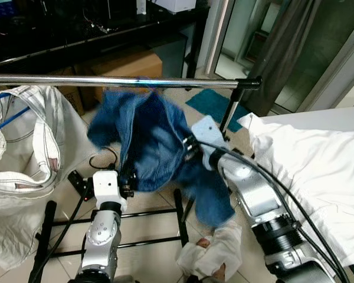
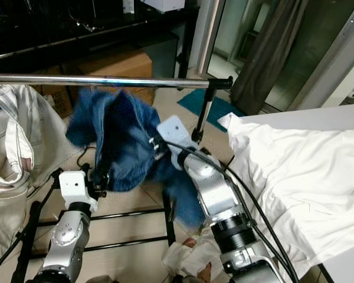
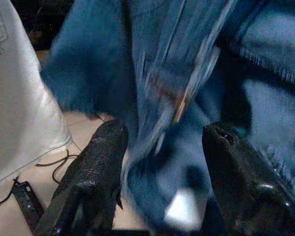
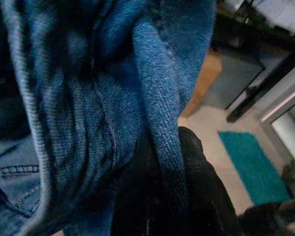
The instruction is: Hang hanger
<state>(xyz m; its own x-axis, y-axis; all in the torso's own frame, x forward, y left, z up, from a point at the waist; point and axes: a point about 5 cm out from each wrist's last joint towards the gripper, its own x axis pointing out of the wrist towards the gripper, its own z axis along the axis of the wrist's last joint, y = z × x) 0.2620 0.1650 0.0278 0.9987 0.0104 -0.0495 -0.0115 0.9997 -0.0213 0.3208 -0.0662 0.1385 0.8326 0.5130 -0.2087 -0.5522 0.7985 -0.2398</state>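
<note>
One gripper holds the blue denim jacket [image 1: 147,141] under the rail [image 1: 118,81]: right gripper [image 4: 160,162] clamped, left gripper [image 3: 160,167] apart. Lift slowly.

The rail [image 1: 118,81] is polished metal, bright and glossy, with a matt black end fitting [image 1: 248,83]. The denim garment [image 1: 147,144] is blue woven cloth, coarse in its twill weave, with raised stitched seams and a frayed-looking edge. Beside it hangs a white jacket [image 1: 23,153] of heavy cloth with dark contrast stitching. The left pincer [image 3: 160,182] has black fingers [image 3: 96,167] with a rough, pebbled matt surface; the other finger looks smoother and slightly glossy. Both arms wear brushed silver metal casings, and black rubbery cables [image 1: 265,174] run along the right one. The white sheet [image 1: 318,165] is soft, creased cloth. The floor tiles [image 1: 147,227] are smooth, pale and faintly shiny. A teal mat [image 1: 209,103] looks matt.
</note>
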